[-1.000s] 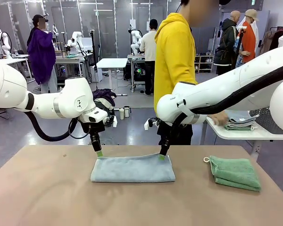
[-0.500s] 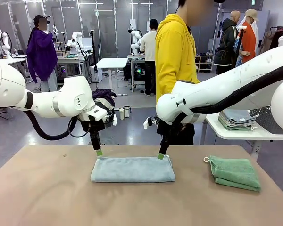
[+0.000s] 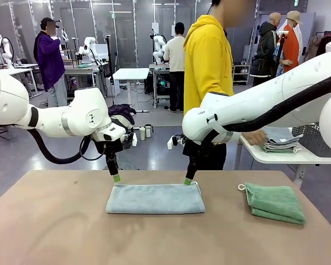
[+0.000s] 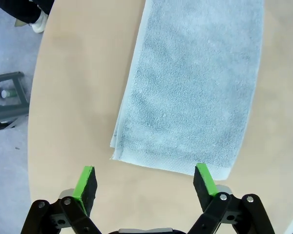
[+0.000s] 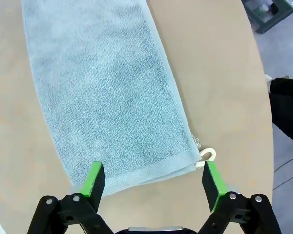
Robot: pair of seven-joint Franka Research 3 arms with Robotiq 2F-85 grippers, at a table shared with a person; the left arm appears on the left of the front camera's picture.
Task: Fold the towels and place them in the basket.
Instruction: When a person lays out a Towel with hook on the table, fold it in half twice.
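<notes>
A pale grey-blue towel (image 3: 154, 199) lies folded into a long strip at the table's middle. My left gripper (image 3: 116, 178) hangs open just above its far left corner, and my right gripper (image 3: 187, 181) hangs open just above its far right corner. In the left wrist view the towel (image 4: 195, 83) lies ahead of the open gripper (image 4: 145, 183). In the right wrist view the towel (image 5: 107, 87) ends in a small white loop (image 5: 207, 156) in front of the open gripper (image 5: 154, 180). A folded mint green towel (image 3: 275, 202) lies at the right. The dark mesh basket (image 3: 320, 141) stands on a side table, partly hidden by my right arm.
A person in a yellow hoodie (image 3: 207, 66) stands at the far side, one hand (image 3: 257, 137) on a stack of folded towels (image 3: 281, 144) on the white side table (image 3: 281, 157). The near half of the wooden table (image 3: 55, 232) is bare.
Both grippers let go of the grey-blue towel's far corners, opened wide and rose slightly. The person's hand left the stack on the side table and came back.
</notes>
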